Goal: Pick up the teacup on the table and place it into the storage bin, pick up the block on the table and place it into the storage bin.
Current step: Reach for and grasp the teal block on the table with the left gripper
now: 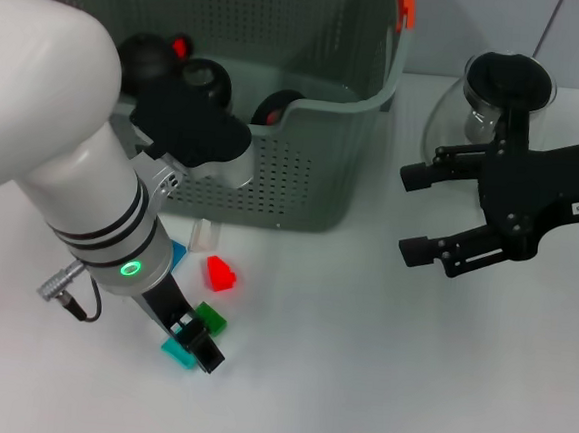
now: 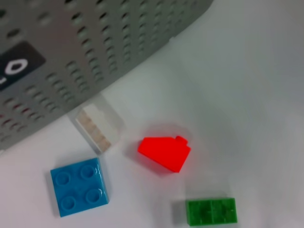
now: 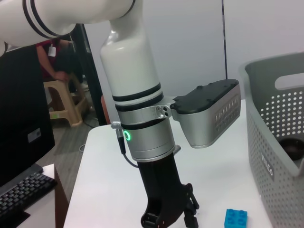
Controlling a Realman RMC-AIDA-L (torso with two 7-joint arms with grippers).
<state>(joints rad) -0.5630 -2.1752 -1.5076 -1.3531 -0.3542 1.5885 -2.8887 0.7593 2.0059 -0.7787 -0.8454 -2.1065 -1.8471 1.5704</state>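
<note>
The grey-green storage bin stands at the back of the white table, and its wall with the black label fills the upper left of the left wrist view. A dark round thing that looks like the teacup lies inside the bin. Several blocks lie in front of it: red, green, teal, clear, and blue. My left gripper is down at the table, right beside the green and teal blocks. My right gripper hovers open and empty to the right of the bin.
A glass pitcher with a black lid stands at the back right, behind the right arm. My bulky white left arm covers the bin's left front. In the right wrist view, a desk and a person show beyond the table's edge.
</note>
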